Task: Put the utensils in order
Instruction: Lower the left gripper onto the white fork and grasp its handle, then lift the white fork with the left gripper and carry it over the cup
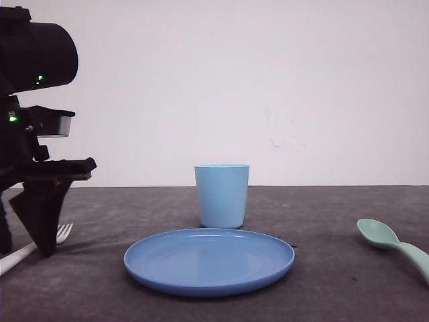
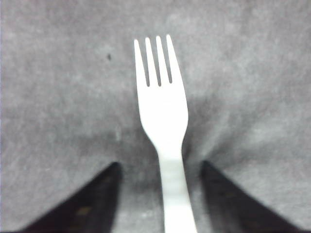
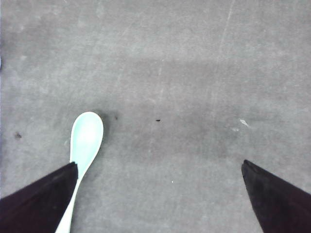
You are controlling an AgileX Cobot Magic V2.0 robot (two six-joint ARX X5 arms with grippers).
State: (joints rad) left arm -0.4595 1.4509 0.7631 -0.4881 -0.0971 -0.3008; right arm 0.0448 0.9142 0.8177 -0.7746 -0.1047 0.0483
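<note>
Fork (image 2: 163, 116) handle, spoon (image 1: 392, 243) handle cut off

Plate (image 1: 209, 260) and cup (image 1: 222, 196) block centre; bare table (image 1: 335, 282) between plate, spoon (image 1: 392, 245).

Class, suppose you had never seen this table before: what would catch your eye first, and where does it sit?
The round blue plate at the table's centre, with the light blue cup upright just behind it. At far left the black left pincer straddles the handle of the white fork, fingers open on either side. At far right lies the mint-green spoon, which sits beside one finger of the open right pincer.
</note>
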